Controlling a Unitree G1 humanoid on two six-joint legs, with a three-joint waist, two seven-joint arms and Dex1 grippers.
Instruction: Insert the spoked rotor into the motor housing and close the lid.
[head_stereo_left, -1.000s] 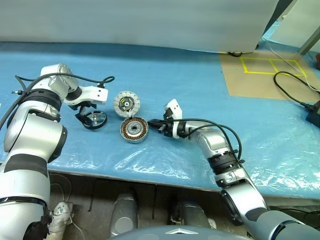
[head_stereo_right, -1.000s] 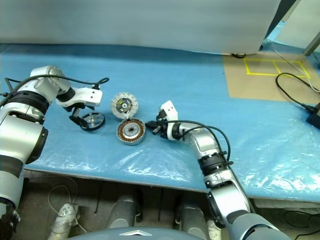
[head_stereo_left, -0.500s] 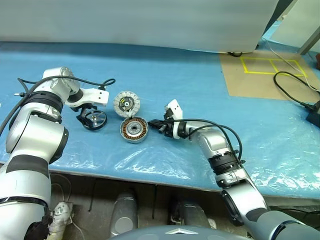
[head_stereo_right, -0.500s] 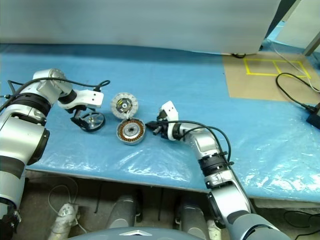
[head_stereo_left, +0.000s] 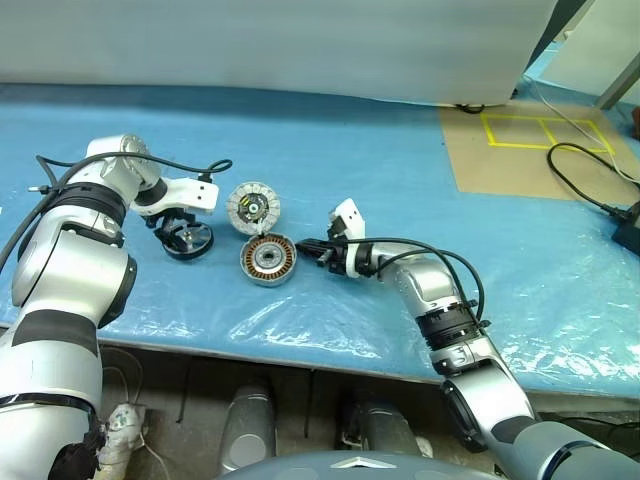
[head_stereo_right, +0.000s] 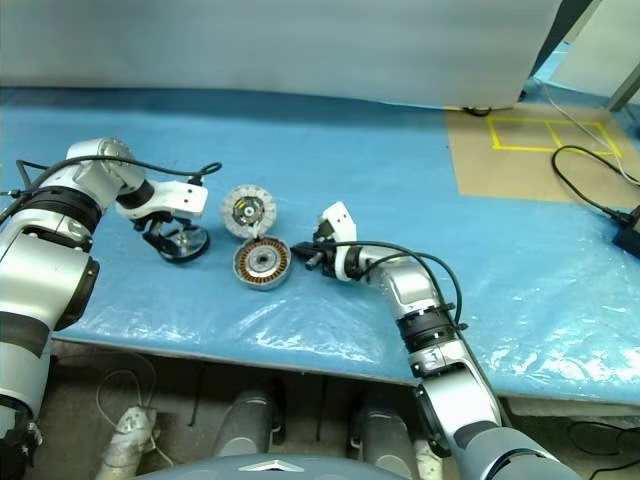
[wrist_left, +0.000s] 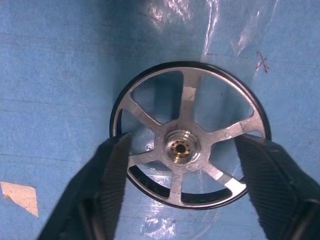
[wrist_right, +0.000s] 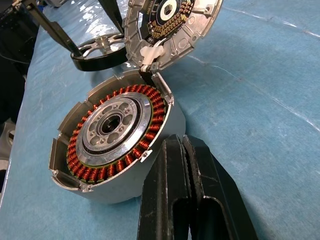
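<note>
The spoked rotor (wrist_left: 189, 146), a silver wheel with a black rim, lies flat on the blue sheet at the left. My left gripper (head_stereo_left: 184, 236) points down over it, and its black fingers (wrist_left: 107, 175) are still apart and closing. The motor housing (head_stereo_left: 268, 259) sits at the centre, its copper windings (wrist_right: 150, 135) showing. Its round lid (head_stereo_left: 252, 207) stands open behind it, joined at a hinge (wrist_right: 150, 55). My right gripper (wrist_right: 181, 142) is shut and empty, nearly level, with its tips just to the right of the housing wall.
Blue plastic sheeting (head_stereo_left: 360, 150) covers the table, whose front edge (head_stereo_left: 330, 360) runs close below the housing. At the back right lies a brown board with yellow tape (head_stereo_left: 530, 150), and a black cable (head_stereo_left: 590, 175) crosses it. A white panel (head_stereo_left: 280, 45) closes off the back.
The left gripper's fingers have closed a little from wide open over the rotor. Neither arm has shifted, and the right gripper stays shut beside the housing.
</note>
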